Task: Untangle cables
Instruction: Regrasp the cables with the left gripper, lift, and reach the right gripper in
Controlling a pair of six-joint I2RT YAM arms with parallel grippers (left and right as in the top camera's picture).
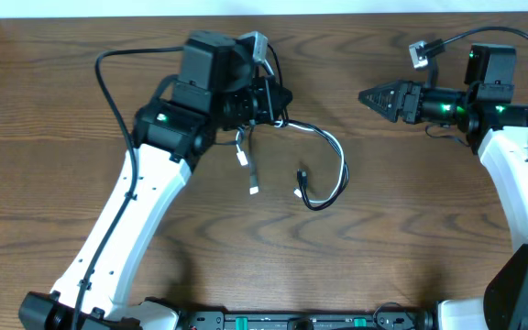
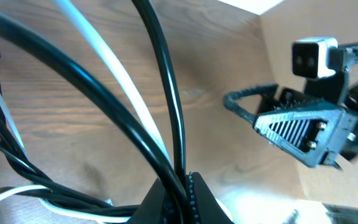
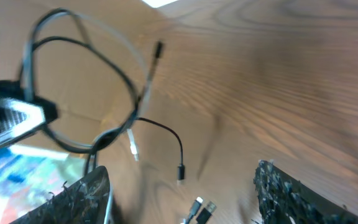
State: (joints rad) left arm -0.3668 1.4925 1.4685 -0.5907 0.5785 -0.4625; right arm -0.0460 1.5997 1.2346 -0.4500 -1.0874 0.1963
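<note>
Untangling looks barely begun. The left gripper (image 1: 271, 98) is clenched on both cables (image 2: 174, 99), whose loop and plugs trail to its right over the table (image 1: 429, 229). The right gripper (image 1: 367, 94), spread and empty, faces it from farther right. Next it should pinch one strand alone.

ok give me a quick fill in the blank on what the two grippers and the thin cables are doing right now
1. The left gripper is ____ on the thin black and white cables.
2. The right gripper has its jaws ____, with nothing between them.
3. Seen from overhead, the right gripper points toward the ____ arm.
4. The brown table under both arms is made of ____.

Missing words: shut; open; left; wood
</note>
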